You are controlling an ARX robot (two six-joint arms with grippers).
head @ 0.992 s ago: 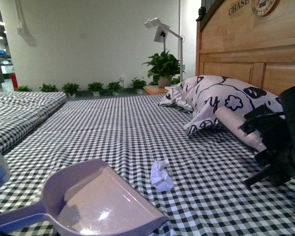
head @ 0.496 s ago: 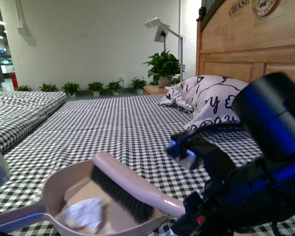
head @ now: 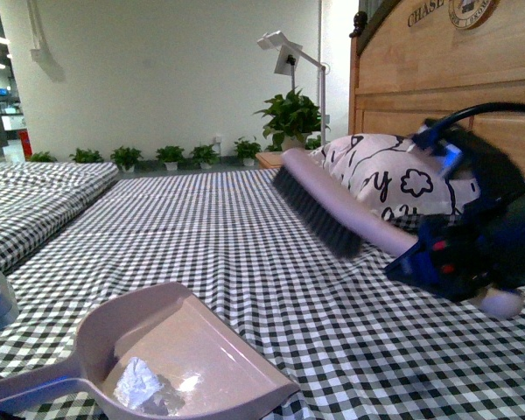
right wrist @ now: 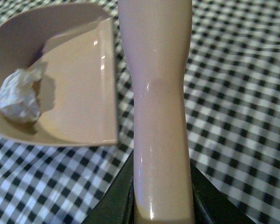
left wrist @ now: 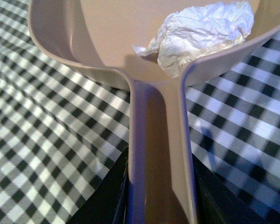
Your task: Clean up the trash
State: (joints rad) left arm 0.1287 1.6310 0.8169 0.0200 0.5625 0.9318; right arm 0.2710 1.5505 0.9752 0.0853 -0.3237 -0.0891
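The trash, a small crumpled white paper wad [head: 144, 383], lies inside the pinkish-beige dustpan [head: 210, 350] near its handle end. It also shows in the left wrist view [left wrist: 200, 30] and the right wrist view [right wrist: 19, 95]. My left gripper [left wrist: 161, 205] is shut on the dustpan's handle [left wrist: 158, 140], out of sight at the front view's lower left. My right gripper [head: 455, 258] is shut on the brush's handle [right wrist: 161, 116] and holds the brush [head: 319, 206] raised above the bed, right of the dustpan, bristles down.
The black-and-white checked bedspread [head: 245, 236] covers the bed. A black-and-white printed pillow [head: 385, 179] lies against the wooden headboard [head: 437, 79] at the right. A second checked bed [head: 35, 197] is at the left. A potted plant [head: 289, 118] and lamp stand behind.
The brush has swept the paper wad into the dustpan, then lifted up and to the right out of the pan. The dustpan has stayed in place.
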